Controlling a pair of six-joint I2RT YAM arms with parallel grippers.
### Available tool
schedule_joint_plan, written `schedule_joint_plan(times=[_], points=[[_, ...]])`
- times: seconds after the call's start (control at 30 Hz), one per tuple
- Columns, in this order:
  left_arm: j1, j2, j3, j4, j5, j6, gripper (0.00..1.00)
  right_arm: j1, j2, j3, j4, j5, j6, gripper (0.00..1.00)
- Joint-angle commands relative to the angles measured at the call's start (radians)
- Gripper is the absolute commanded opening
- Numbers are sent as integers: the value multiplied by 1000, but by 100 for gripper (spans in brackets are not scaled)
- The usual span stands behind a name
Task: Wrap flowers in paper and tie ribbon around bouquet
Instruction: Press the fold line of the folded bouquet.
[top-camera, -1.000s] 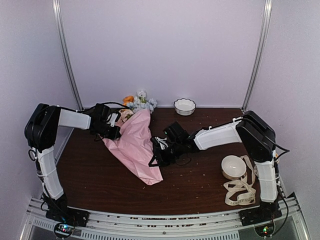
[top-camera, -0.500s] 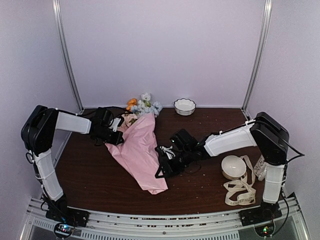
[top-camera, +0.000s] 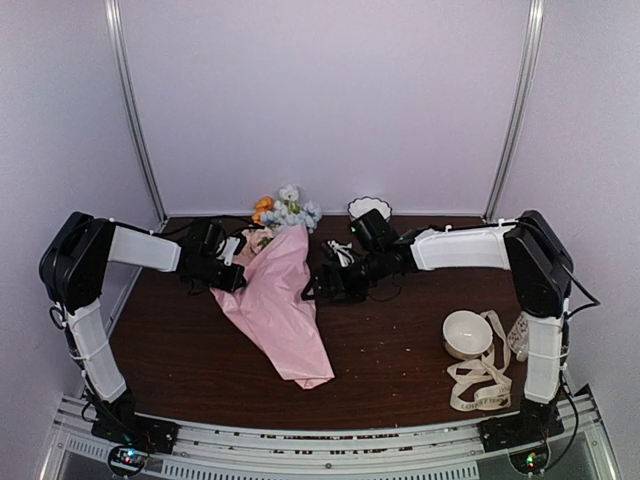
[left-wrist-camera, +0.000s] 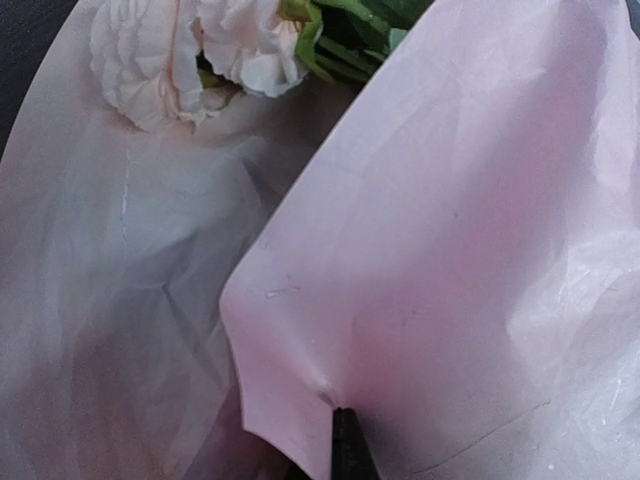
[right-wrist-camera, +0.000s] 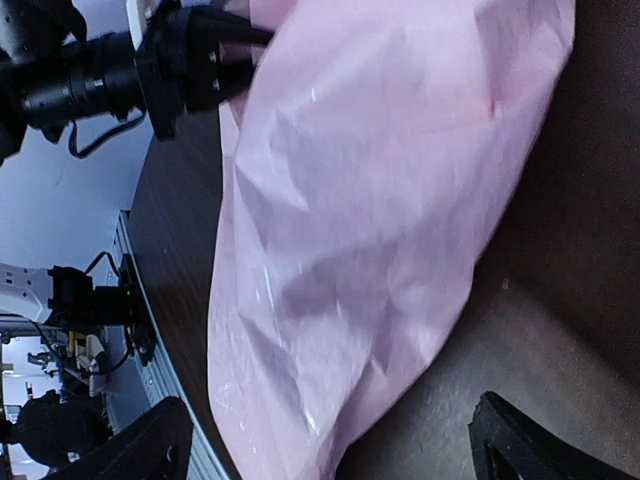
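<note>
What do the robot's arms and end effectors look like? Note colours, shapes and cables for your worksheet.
Both the left arm and right arm have smooth white link shells joined by bulky, rounded black joints. The left end effector and right end effector are black, each with two dark fingers. Thin black cables loop beside the wrists.
</note>
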Motion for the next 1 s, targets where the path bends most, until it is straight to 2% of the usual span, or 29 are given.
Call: schedule_joint_plan(times=[0.0, 0.1, 0.3, 0.4, 0.47, 0.57, 0.73, 0.97], points=[[2, -24, -13, -23, -40, -2, 0, -6, 130, 158, 49, 33, 61, 100], [1, -28, -14, -28, -41, 3, 0, -5, 200, 227, 94, 52, 114, 100], [-1, -35, -10, -32, -49, 0, 0, 5, 304, 323, 69, 91, 140, 100], [0, -40, -4, -42, -54, -1, 0, 12, 307, 303, 93, 100, 161, 94], [0, -43, 7, -50, -62, 0, 0, 16, 299, 272, 131, 98, 185, 85], [0, -40, 35, -75, -83, -3, 0, 20, 286, 231, 187, 93, 226, 66], [0, -34, 53, -98, -117, -5, 0, 28, 273, 193, 250, 81, 263, 39], [-1, -31, 57, -106, -131, -7, 0, 32, 271, 168, 313, 73, 308, 11]])
